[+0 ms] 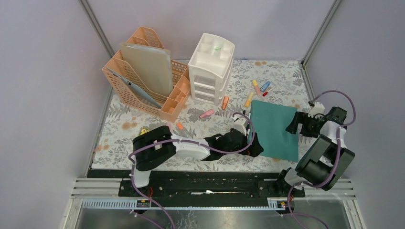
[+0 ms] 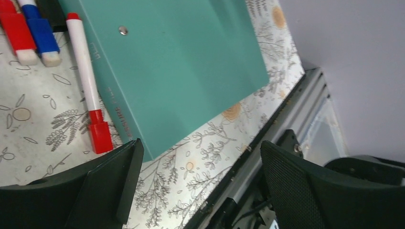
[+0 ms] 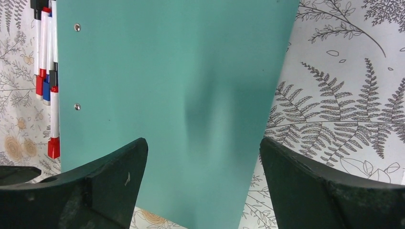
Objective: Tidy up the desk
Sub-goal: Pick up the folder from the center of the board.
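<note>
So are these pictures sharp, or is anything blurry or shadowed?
Top view: soft, even light, all sharp. Left wrist: folder and markers crisp, its fingers near-black. Right wrist: a dim patch mid-folder; fingers slightly blurred.

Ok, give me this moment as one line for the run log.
left gripper: open, at teal folder corner | right gripper: open, over folder | folder: flat on desk, ungripped

The left end effector [image 1: 257, 145] hides the teal folder's [image 1: 275, 128] near-left edge.
</note>
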### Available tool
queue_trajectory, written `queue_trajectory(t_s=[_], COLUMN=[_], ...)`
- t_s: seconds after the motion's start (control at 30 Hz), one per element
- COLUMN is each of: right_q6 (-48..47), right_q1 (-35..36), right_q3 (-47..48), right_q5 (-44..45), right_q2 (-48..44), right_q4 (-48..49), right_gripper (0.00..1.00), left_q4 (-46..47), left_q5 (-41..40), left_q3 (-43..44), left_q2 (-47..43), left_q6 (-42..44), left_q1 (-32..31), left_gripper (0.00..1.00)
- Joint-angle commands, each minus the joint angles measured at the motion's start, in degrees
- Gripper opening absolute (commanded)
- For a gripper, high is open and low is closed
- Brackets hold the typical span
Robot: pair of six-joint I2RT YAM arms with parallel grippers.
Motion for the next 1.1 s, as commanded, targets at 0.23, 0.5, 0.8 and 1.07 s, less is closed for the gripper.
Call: queue_trajectory(t_s=[0.23,0.5,0.8,1.07], right_q6=[-2.98,-5.56,-7.94,-11.4], right_q1=[-0.53,-0.52,-0.52,-0.34], right_q3=[3.52,5.66,7.22,9.22], right_q5=[2.93,3.34,3.22,1.66], right_q2=[6.41,11.75,15.85,19.66], right_q4=[1.74,0.16,-2.47,-7.04], right_gripper=[0.87,0.8,0.73,0.67], left_q4=[-8.3,-12.88,-19.46,-16.83], left_q5=[-4.02,-6.13,-10.36,-6.63], left_q3=[8.12,12.38,15.84,16.24], left_q2=[4.69,7.27,9.05,10.19], left_q6=[1.14,0.75,-1.7,-2.32], left_q1=[-0.49,-0.58,-0.85,-0.84], left_gripper=[0.98,0.97,0.98,0.98])
